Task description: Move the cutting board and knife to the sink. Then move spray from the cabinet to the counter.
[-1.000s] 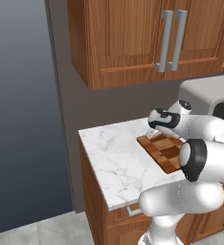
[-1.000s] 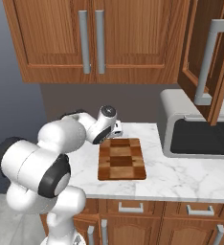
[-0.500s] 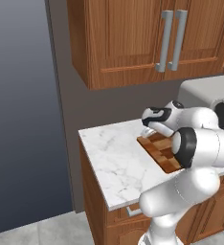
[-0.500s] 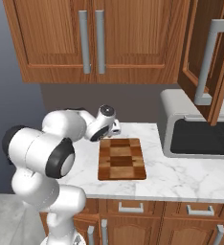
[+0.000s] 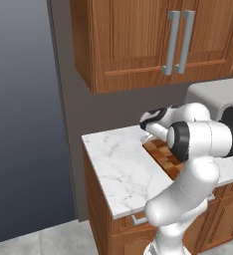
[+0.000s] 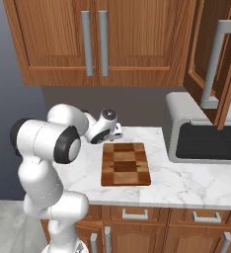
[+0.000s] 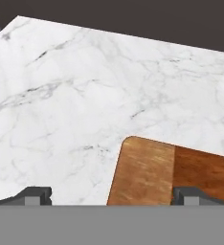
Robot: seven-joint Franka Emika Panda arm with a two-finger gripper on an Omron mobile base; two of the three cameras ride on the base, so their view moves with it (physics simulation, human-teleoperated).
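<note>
One cutting board (image 6: 125,163), checkered light-dark brown blocks, flat on counter (image 6: 186,184)

Arm (image 6: 43,143) folded low — fingers (image 7: 35,195) spread wide, holding nothing.

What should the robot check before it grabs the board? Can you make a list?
1. Gripper open: ok, fingers wide apart.
2. Board flat on the counter: ok.
3. Gripper lined up with the board: not yet, the board sits off to the lower right in the hand view.
4. Top of the board bare: ok, nothing on it in the right base view.
5. Knife spotted: cannot tell.
6. Room beside the microwave: ok, a gap of counter lies between it and the board.
</note>
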